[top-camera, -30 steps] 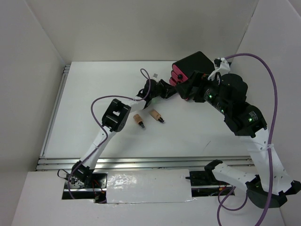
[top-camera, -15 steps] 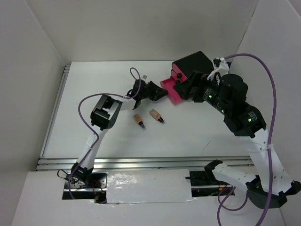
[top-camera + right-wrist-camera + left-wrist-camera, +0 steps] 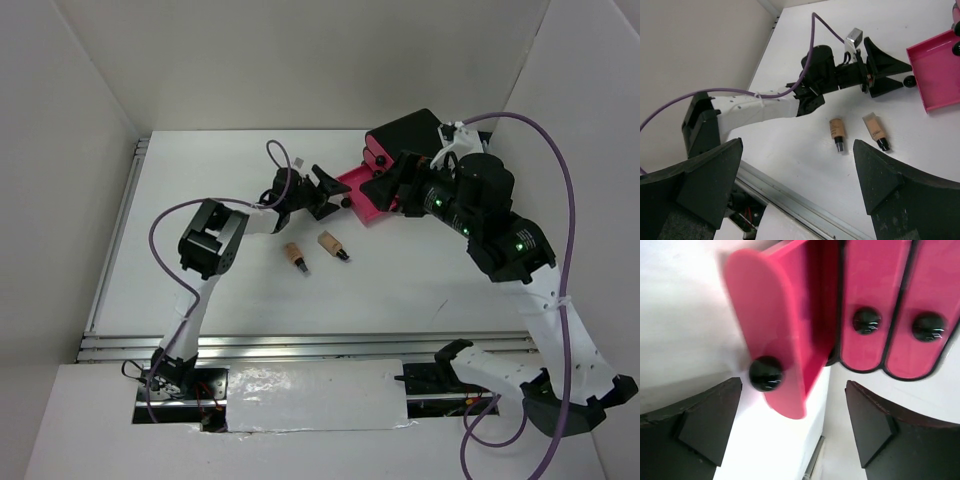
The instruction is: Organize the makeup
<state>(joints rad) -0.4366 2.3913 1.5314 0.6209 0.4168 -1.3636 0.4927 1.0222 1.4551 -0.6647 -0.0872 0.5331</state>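
Overhead, two tan bottles (image 3: 314, 251) lie on the counter (image 3: 200, 290) near the left hand (image 3: 338, 195). Its wrist camera shows that hand spread wide and empty, flanking the open pink drawer (image 3: 785, 325) and its knob (image 3: 765, 373). The right hand (image 3: 797, 145) gapes empty.

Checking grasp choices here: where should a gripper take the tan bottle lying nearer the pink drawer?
Grip the tan bottle across its body from straight above, closing on its two long sides. It lies flat on the table, black cap toward the near edge, with room on both sides.
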